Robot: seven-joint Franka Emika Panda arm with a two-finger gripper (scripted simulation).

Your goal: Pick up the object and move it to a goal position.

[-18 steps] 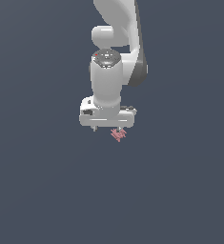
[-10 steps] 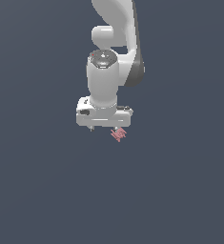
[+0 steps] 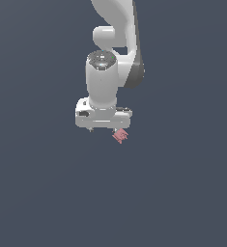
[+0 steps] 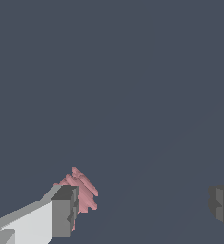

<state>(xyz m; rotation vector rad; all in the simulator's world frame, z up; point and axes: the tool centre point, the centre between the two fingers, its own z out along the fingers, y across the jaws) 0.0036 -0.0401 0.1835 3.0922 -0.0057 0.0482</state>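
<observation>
Arm has shifted slightly toward the exterior view's left. Gripper (image 4: 142, 209) fingers (image 4: 65, 212) spread wide; object (image 4: 81, 190) lies on tabletop beside one finger, uncentred. Recentre before closing.

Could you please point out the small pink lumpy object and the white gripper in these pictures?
small pink lumpy object (image 4: 83, 189): wrist view, its ridged middle.
white gripper (image 4: 144, 207): wrist view, the gap midway between its fingertips.
</observation>
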